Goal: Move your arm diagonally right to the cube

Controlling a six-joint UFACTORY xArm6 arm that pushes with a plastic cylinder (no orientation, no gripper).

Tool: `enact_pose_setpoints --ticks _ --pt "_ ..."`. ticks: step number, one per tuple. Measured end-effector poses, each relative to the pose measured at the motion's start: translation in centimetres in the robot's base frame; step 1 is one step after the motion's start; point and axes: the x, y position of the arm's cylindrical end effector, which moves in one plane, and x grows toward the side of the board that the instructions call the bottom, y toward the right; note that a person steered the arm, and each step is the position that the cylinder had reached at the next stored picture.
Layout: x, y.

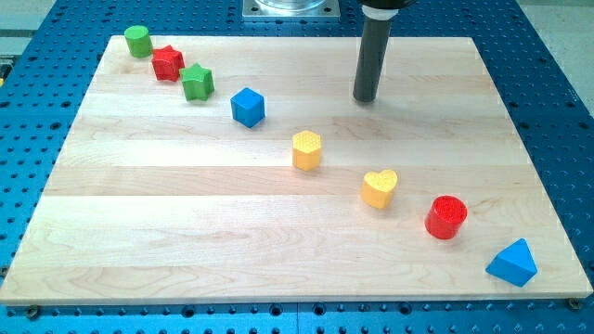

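here the arm's rod stands near the view's top, my tip (366, 98) resting on the wooden board (139, 232), touching no block; there are no jaws, so it holds nothing. the blue cube (248, 107) sits well apart toward the view's left, just beside the green star (197, 83) and up-left of the yellow hexagon (307, 150). the cube looks small, light and rigid, likely to slide easily; a centred push on a flat face should stop it spinning.

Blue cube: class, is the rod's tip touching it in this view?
No. My tip stands on bare board toward the view's right of the blue cube, with a clear stretch of wooden board between them.
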Motion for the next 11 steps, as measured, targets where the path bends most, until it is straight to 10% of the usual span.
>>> enact_pose_setpoints --ticks 4,8,11 --pt "-0.9 -2.0" --pt "13.0 5.3" --pt "10.6 5.0"
